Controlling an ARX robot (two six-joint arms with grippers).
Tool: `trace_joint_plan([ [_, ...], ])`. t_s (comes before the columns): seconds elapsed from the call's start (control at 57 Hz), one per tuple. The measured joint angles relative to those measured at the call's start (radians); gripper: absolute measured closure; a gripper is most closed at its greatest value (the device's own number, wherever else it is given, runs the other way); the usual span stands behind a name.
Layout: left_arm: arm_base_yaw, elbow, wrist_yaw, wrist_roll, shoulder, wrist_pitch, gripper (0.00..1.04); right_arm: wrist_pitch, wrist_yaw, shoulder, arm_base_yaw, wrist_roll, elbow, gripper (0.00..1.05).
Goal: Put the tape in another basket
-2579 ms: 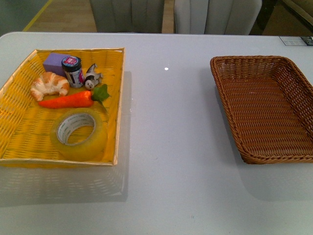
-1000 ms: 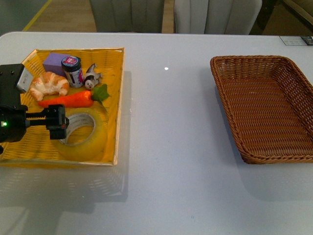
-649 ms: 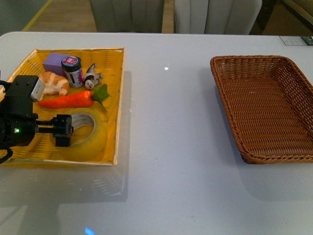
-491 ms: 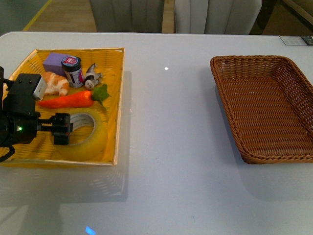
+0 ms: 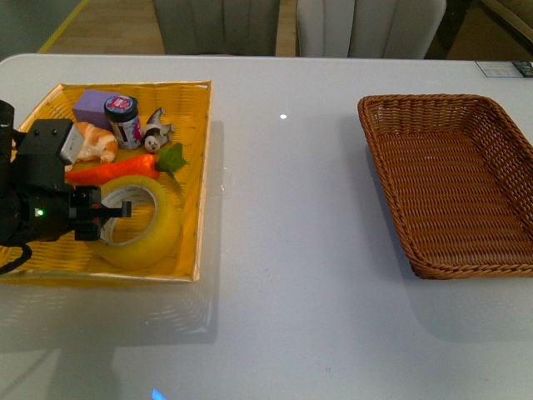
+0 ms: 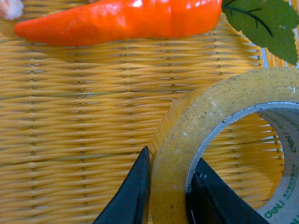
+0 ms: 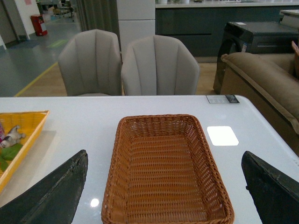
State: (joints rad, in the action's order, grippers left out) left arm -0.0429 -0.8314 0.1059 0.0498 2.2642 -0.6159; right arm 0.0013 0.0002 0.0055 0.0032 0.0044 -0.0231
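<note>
The yellowish tape (image 5: 143, 223) sits tilted in the front right part of the yellow woven tray (image 5: 42, 250), its left side raised. My left gripper (image 5: 107, 210) is shut on the roll's left wall. In the left wrist view one black finger (image 6: 133, 196) lies outside the tape (image 6: 205, 116) and the other inside its white core. The brown wicker basket (image 5: 454, 179) stands empty at the right of the table. My right gripper (image 7: 163, 191) is open, its fingers wide apart, looking down on the basket (image 7: 166, 172).
In the yellow tray lie an orange carrot (image 5: 117, 171) with a green leaf, a croissant (image 5: 96, 142), a purple block (image 5: 93, 107), a small jar (image 5: 123, 119) and a little figurine (image 5: 156, 132). Two grey chairs (image 7: 126, 65) stand behind the white table (image 5: 283, 250).
My left arm came in over the yellow tray, closed on the tape's left wall, and has tipped that side of the roll upward. The basket and the other items stayed put.
</note>
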Motion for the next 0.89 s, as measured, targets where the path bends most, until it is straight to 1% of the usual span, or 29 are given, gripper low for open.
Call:
trace_joint_plan([
  [0.14, 0.008, 0.054, 0.008, 0.044, -0.105, -0.015, 0.89, 0.000, 0.000, 0.000, 0.000, 0.000, 0.000, 0.09],
  [0.298, 0.014, 0.124, 0.025, 0.129, -0.293, -0.015, 0.89, 0.000, 0.000, 0.000, 0.000, 0.000, 0.000, 0.09],
  [0.456, -0.019, 0.159, 0.020, 0.211, -0.463, 0.031, 0.89, 0.000, 0.000, 0.000, 0.000, 0.000, 0.000, 0.09],
  [0.544, -0.067, 0.163, 0.009, 0.249, -0.545, 0.067, 0.89, 0.000, 0.000, 0.000, 0.000, 0.000, 0.000, 0.09],
  [0.632, -0.141, 0.161, -0.004, 0.289, -0.617, 0.103, 0.89, 0.000, 0.000, 0.000, 0.000, 0.000, 0.000, 0.09],
  [0.895, -0.344, 0.105, -0.048, 0.373, -0.689, 0.167, 0.89, 0.000, 0.000, 0.000, 0.000, 0.000, 0.000, 0.09],
])
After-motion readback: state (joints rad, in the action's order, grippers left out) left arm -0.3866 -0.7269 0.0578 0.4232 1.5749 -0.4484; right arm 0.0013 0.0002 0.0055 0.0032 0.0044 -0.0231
